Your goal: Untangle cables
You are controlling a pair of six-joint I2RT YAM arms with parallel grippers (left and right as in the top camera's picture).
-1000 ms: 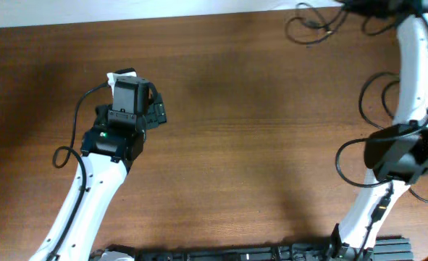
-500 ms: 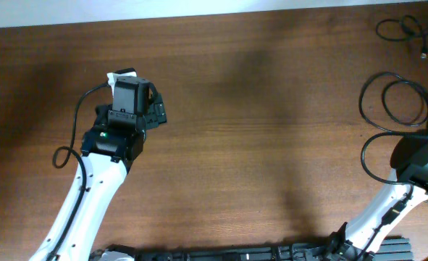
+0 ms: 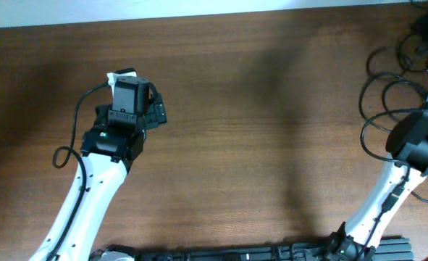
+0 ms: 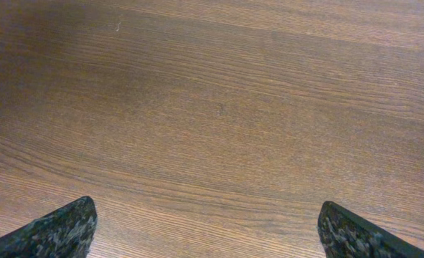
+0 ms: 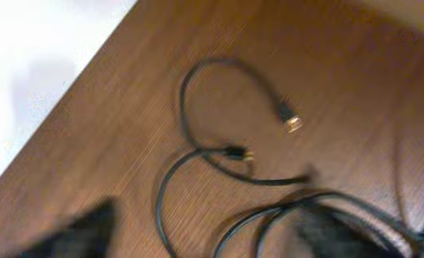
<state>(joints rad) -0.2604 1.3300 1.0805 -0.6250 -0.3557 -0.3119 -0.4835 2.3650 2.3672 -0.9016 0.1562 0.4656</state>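
Between grasps: right fingers [image 5: 82, 231] hover parted and empty over thin black looped cables [image 5: 182, 107], far right of the brown wooden desk [image 3: 271, 109]. Left fingers [image 4: 61, 233] gape idle. Next likely needs pinching one loose plug end [image 5: 289, 118].

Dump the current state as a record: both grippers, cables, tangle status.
left gripper: open wide, empty, over bare table
right gripper: jaws apart, nothing seen between them; view blurred
cables: thin black cords in loose loops, lying on the wood near the table's edge
plugs: two small ends visible, lying free
tangle: cords cross one another, not yet separated
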